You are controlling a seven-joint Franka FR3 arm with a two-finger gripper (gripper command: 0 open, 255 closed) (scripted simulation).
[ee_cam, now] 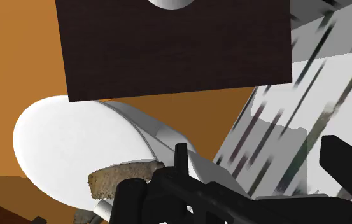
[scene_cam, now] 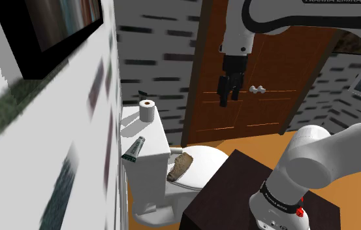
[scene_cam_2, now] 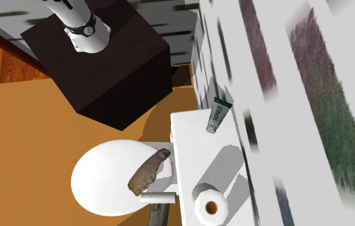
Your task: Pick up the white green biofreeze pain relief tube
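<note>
Tube [scene_cam: 133, 149]: white body, green print, one dark green end and one pale end. Location: on the toilet's tank lid [scene_cam: 151, 145], at the wall side and towards the end nearer the stand [scene_cam: 251, 196]. Its long side ran at a slant to the wall [scene_cam: 74, 163], with the dark green end nearer the wall. Whether it lay flat or leaned on the wall could not be told. A roll [scene_cam: 147, 111] of paper stood at the lid's far end, well apart from the tube. A brown lump [scene_cam: 180, 166] rested on the seat below, also apart.

Handling, as judged: light, likely soft-walled, giving under a squeeze and smooth enough to slip. The cap end should be the stiffer part, the crimped end flat and thin. A firm pinch on a soft middle might dent it or let it squirt out sideways.

Hold, as judged: across the narrow width, near mid-length or a little towards the stiffer end, with the fingers astride the long axis. The wall stood just beside the tube, so the finger on that side would have little room. A grasp turned to close along the lid's length might not fit the tube. A modest squeeze seemed enough.

Gripper [scene_cam: 230, 100]: high above the toilet, before the brown door [scene_cam: 264, 65], well apart from the tube. Fingers stood parted, holding nothing. Approach not yet begun.
</note>
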